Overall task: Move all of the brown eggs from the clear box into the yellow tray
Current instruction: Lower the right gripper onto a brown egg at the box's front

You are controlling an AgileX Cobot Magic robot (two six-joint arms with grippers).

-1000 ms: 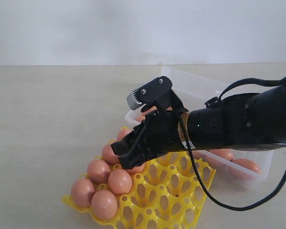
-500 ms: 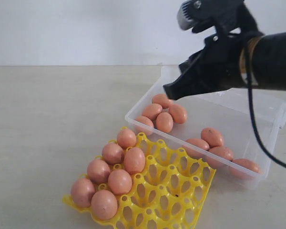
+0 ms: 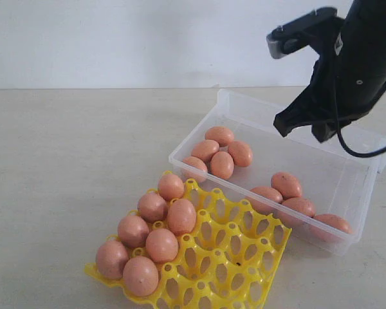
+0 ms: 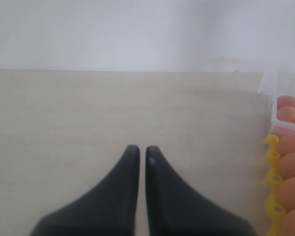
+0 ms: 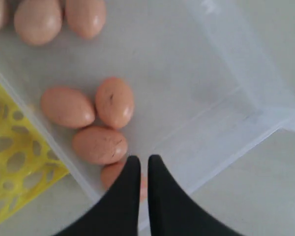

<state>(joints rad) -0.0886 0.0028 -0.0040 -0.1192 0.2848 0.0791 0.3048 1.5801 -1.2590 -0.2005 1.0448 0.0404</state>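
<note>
Black right gripper (image 3: 282, 124) hangs above clear box (image 3: 254, 111), jaws together, empty. Seven brown eggs (image 3: 181, 215) in yellow tray (image 3: 244, 257), nine in box.

The right tool (image 5: 140, 162) hangs high on its black arm (image 3: 367, 58), angled downward, its two dark fingers drawn together. The left tool (image 4: 139, 151) points level and forward, its fingers likewise closed to a slit.

The right pincer (image 3: 282, 127) hangs over the box (image 3: 334, 174). Inside, five eggs (image 3: 222, 165) cluster down-left of it and four lie straight beneath. The tray (image 3: 244, 257), seven eggs on it, lies farther left beyond the box wall
</note>
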